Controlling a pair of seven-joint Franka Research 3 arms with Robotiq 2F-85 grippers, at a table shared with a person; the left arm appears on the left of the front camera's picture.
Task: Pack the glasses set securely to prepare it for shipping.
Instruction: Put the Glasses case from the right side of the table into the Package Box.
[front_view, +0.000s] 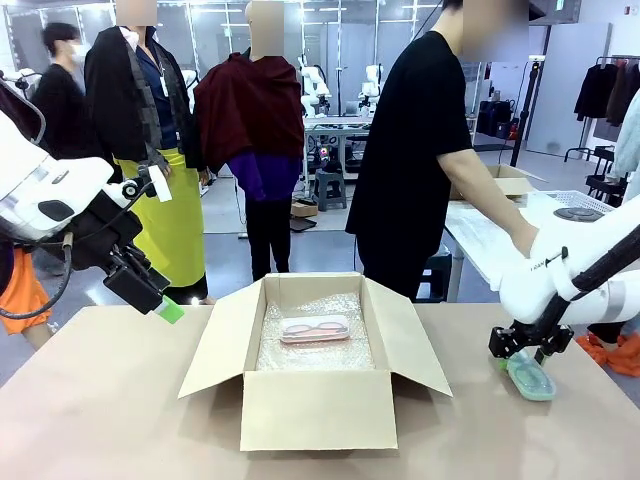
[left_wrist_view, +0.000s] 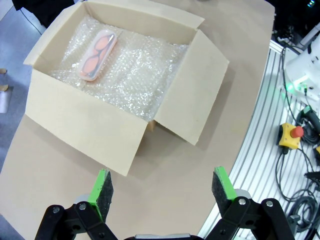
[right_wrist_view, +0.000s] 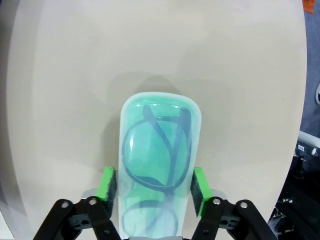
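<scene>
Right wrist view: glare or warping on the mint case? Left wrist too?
Right wrist view: mint green glasses case sharp, faint sheen on its lid, soft shadow beyond it; table edges bow, wide-angle. Left wrist view: bubble wrap glints in spots, pink glasses case clear.

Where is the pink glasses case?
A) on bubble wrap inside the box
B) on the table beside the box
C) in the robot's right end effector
A: the pink case lies on bubble wrap in the box; the right end effector grips the mint case.
</scene>
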